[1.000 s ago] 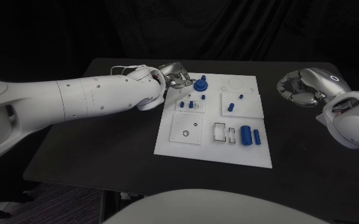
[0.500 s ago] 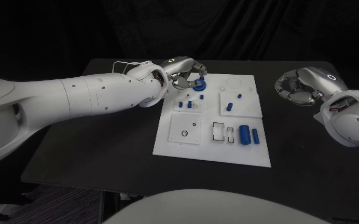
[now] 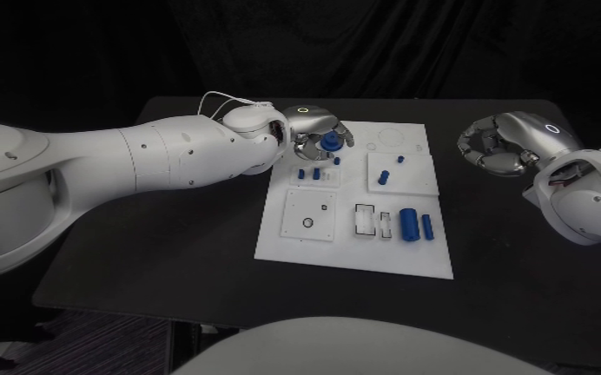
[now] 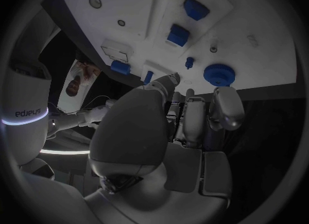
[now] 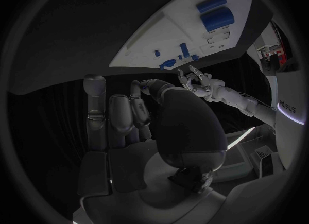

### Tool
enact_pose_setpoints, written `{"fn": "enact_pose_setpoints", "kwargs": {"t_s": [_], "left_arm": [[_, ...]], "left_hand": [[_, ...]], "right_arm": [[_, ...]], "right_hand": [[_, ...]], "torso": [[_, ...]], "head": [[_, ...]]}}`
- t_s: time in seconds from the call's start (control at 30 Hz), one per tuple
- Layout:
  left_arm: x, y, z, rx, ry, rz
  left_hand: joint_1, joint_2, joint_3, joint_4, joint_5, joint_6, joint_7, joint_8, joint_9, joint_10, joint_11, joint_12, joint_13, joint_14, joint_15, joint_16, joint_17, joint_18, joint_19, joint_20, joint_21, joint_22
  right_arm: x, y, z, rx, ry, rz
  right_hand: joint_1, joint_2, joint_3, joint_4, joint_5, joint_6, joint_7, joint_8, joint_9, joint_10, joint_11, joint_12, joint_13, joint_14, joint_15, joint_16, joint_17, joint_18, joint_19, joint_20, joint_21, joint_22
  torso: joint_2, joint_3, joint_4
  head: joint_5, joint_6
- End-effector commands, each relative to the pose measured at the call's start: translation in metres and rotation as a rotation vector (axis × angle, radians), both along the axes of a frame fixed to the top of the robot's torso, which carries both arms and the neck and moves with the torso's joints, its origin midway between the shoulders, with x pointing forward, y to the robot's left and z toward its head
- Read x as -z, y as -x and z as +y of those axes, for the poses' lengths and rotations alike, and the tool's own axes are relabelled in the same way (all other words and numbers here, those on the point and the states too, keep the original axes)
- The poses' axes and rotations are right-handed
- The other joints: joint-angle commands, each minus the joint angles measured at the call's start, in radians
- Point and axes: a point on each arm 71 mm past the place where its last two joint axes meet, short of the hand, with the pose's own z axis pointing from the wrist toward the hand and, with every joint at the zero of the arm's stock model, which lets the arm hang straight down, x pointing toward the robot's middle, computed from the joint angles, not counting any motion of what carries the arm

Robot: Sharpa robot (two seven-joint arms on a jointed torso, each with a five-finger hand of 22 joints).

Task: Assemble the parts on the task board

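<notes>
Head view: the task board (image 3: 354,245) lies in the middle of the black worktop (image 3: 150,245). The left hand (image 3: 316,129) hangs over the board's far left corner, right above the round blue part (image 3: 331,142); whether its fingers grip that part or only hover at it cannot be told from here. Small blue pegs (image 3: 316,172) stand in the plate just nearer, another small part (image 3: 386,177) sits on the plate beside them, and two blue cylinders (image 3: 417,223) lie at the near right by an open slot. The right hand (image 3: 498,148) is well apart from the board, fingers curled in with nothing in them.

Left wrist view: the left hand's fingers (image 4: 226,108) reach toward the round blue part (image 4: 219,74) but appear to stop just short, with a gap between; I judge it empty with fingers apart. Two blue blocks (image 4: 187,21) and small pegs lie further along the board (image 4: 138,13).

Right wrist view: the right hand (image 5: 132,131) is loosely closed and holds nothing; the board (image 5: 161,36) lies well beyond it.

As a judgement, the assembly is early to midway: some pegs seem seated, while the cylinders and the round part look still to be placed.
</notes>
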Motion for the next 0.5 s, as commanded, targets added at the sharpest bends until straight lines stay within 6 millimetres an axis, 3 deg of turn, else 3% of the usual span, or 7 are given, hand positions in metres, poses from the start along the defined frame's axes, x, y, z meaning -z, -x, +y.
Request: {"fn": "enact_pose_setpoints", "kwargs": {"t_s": [0.03,0.5], "left_arm": [[0.0031,0.0004,-0.0028,0.035,-0.109,-0.025],[0.0037,-0.0033,-0.0119,0.046,-0.141,-0.059]], "left_hand": [[-0.013,-0.001,-0.009,0.001,-0.009,0.015,-0.002,0.006,-0.013,0.026,-0.007,0.017,-0.004,0.008,-0.005,0.013,0.002,-0.003,0.012,-0.002,0.009,0.144],[-0.015,-0.003,-0.007,-0.009,0.009,0.084,0.012,0.025,-0.036,0.076,-0.009,0.062,-0.001,0.007,-0.008,0.029,-0.005,-0.005,0.019,-0.006,0.013,0.146]], "right_arm": [[0.0011,0.0001,-0.0006,0.008,0.007,0.005],[0.0012,-0.0006,0.0018,0.001,0.006,0.003]], "right_hand": [[0.009,0.002,0.0,-0.005,0.002,-0.002,0.001,0.005,0.001,-0.009,0.0,-0.007,-0.001,-0.006,-0.003,-0.006,-0.001,0.001,-0.001,-0.004,-0.006,0.077],[0.009,0.003,0.001,-0.005,0.002,-0.002,0.001,0.005,0.001,-0.011,0.0,-0.009,-0.003,-0.007,-0.003,-0.006,-0.001,0.001,-0.001,-0.003,-0.007,0.077]], "torso": [[0.006,0.0013,-0.0023],[0.016,0.0026,-0.0054]], "head": [[0.001,0.0],[0.005,0.0]]}}
